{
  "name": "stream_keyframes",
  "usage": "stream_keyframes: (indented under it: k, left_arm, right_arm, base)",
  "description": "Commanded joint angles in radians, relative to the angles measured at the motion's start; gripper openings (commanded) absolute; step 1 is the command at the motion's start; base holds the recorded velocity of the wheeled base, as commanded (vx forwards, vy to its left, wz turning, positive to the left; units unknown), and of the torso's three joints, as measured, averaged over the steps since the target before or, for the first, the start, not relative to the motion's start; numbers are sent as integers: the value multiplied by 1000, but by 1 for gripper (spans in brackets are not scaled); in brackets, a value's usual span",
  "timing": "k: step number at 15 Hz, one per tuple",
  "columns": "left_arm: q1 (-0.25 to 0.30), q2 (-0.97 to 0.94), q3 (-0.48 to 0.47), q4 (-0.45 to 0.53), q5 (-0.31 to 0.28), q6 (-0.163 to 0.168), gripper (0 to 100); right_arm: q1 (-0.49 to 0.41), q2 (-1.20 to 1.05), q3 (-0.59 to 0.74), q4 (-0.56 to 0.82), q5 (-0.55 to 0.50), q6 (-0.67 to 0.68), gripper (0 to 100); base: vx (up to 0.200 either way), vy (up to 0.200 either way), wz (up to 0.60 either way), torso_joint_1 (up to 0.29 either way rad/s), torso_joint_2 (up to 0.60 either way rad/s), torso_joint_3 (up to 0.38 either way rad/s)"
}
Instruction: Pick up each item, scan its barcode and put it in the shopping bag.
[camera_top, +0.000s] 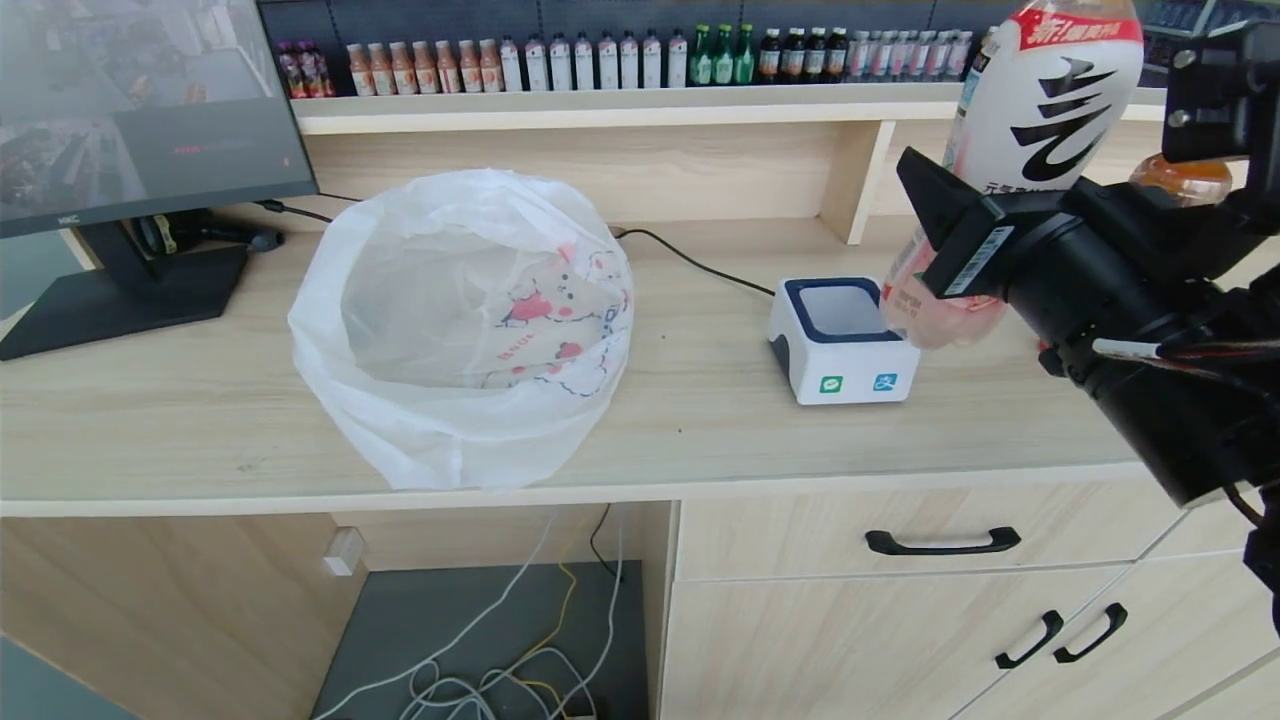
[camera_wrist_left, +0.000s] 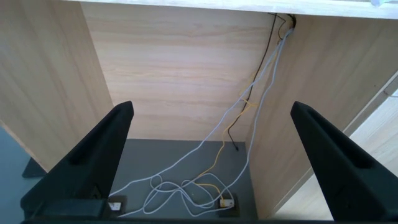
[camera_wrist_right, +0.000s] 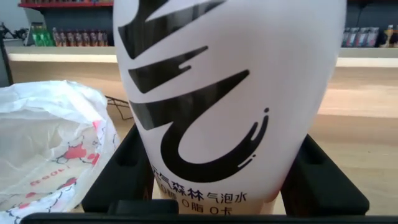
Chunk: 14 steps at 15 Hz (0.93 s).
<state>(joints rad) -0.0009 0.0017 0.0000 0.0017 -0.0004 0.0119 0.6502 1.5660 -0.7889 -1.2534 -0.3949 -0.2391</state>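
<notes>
Right gripper (camera_top: 1000, 230): clamped around a large clear plastic bottle with a white label bearing black brush strokes (camera_top: 1040, 110). The bottle is held upright but tilted, off the pale wooden counter (camera_top: 700, 440), its pinkish base just beside the window of the white box scanner with a dark blue rim (camera_top: 842, 340).

Left gripper (camera_wrist_left: 211, 149): jaws spread, holding nothing, low in front of the counter's open underside.

White translucent plastic shopping bag (camera_top: 320, 300): stands open, well apart from the scanner. It has pink cartoon print (camera_top: 550, 320) and looks empty.

Judgement: no item looks bagged yet. The bottle is at the scan step and its bagging remains. At least one further item seems to wait.
</notes>
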Motion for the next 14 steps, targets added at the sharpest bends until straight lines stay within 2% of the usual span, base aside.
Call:
stream_keyframes:
  k: [1,7,9,10,14]
  left_arm:
    - [1,0,0,0,0,0,100]
    - [1,0,0,0,0,-1,100]
    - [1,0,0,0,0,-3,100]
    - [1,0,0,0,0,-3,100]
    - [2,0,0,0,0,-3,100]
  right_arm:
    - [0,8,-16,5,4,-35,0]
    - [-6,49,-127,65,41,-256,0]
    - [-14,69,-158,135,157,-367,0]
    - [-34,69,-161,143,180,-424,0]
    - [-100,80,-69,144,324,-591,0]
  base:
    - [0,0,0,0,0,0]
    - [0,0,0,0,0,0]
    - [0,0,0,0,0,0]
    - [0,0,0,0,0,0]
    - [0,0,0,0,0,0]
